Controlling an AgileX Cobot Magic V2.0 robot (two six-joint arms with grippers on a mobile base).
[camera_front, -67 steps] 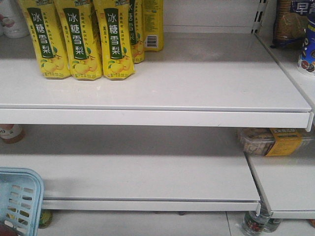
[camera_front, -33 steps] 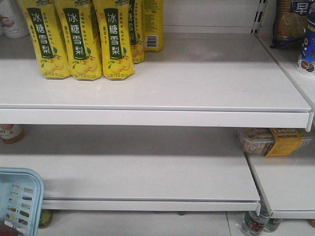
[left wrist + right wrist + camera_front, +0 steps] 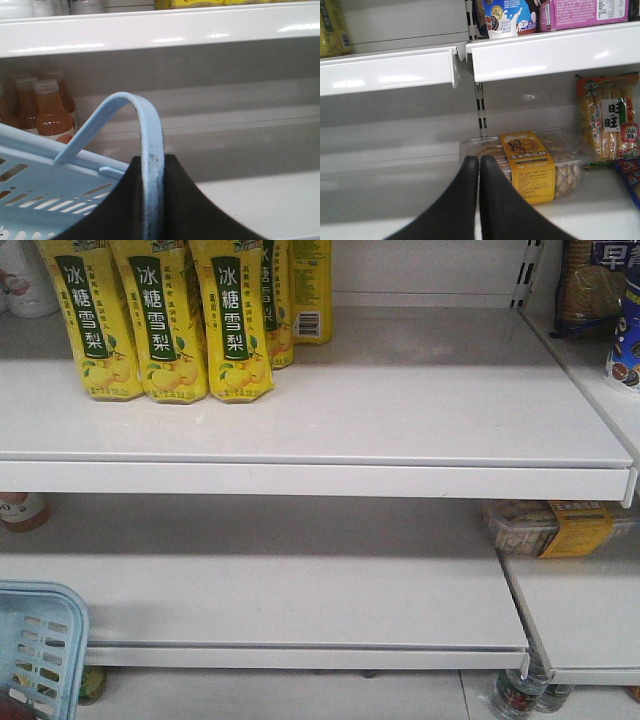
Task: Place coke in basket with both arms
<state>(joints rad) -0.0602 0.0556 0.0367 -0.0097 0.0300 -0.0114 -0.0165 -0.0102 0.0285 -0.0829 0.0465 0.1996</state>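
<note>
1. My left gripper point(image 3: 152, 200) is clamped on the basket's point(image 3: 35, 645) blue hoop handle point(image 3: 150, 150); the strap runs straight through the black jaws.
2. My right gripper point(image 3: 479, 167) has its fingers pressed together, holding nothing, pointed at a clear snack box point(image 3: 532, 162) on the lower shelf point(image 3: 395, 195).
3. Basket sits bottom left in the front view, below the yellow drink bottles point(image 3: 160, 320).
4. Something red peeks at the basket's bottom edge; I can't tell if it's the coke.
</note>
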